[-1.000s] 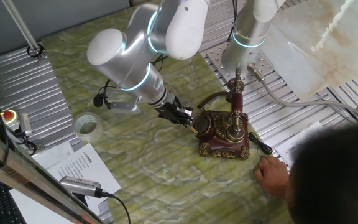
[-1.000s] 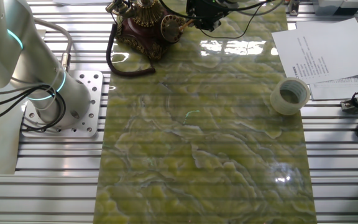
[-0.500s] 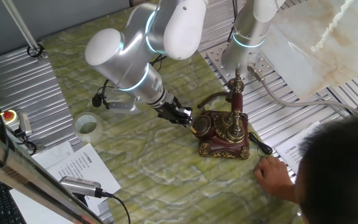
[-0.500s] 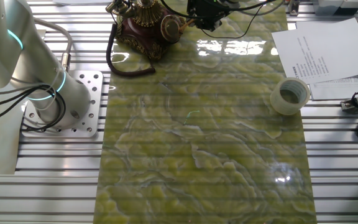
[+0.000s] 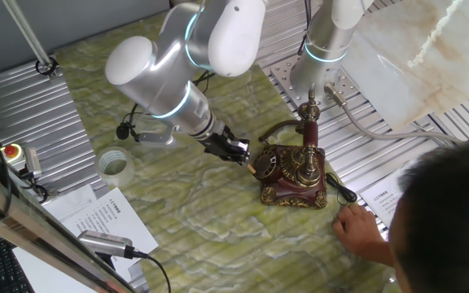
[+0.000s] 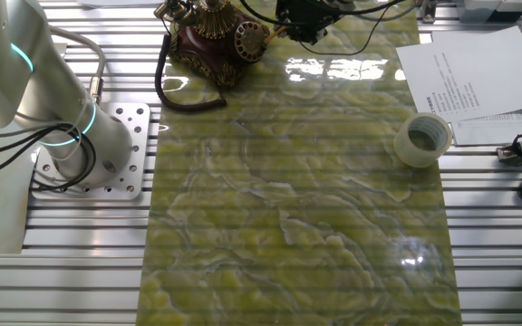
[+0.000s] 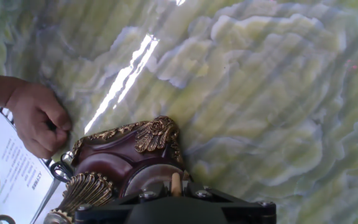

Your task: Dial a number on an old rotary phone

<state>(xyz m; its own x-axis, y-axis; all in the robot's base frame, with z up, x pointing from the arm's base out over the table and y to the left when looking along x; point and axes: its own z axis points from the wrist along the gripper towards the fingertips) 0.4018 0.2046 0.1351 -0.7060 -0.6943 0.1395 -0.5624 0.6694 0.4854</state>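
Observation:
The old rotary phone [image 5: 293, 172] stands on the green marble mat, dark red-brown with brass trim, its handset on the tall cradle [image 5: 309, 130]. Its round dial [image 5: 265, 165] faces my gripper [image 5: 241, 155], which sits just left of it. From the other fixed view the phone [image 6: 208, 34] is at the top edge, with the gripper [image 6: 290, 25] to the right of the dial [image 6: 250, 38]. In the hand view my gripper [image 7: 176, 190] is shut on a short tan stick [image 7: 176, 180] that points at the dial [image 7: 146, 182]. Whether the tip touches is hidden.
A person's hand [image 5: 357, 229] rests on the table beside the phone, also a fist [image 7: 39, 121] in the hand view; their head fills the lower right corner. A clear tape roll [image 5: 115, 165] and printed sheets [image 6: 469, 77] lie further off. The black cord [image 6: 175, 86] lies beside the phone, near the hand.
My gripper has drawn back a little from the dial, away from the phone. The person's head has drawn slightly back. The phone has stayed put.

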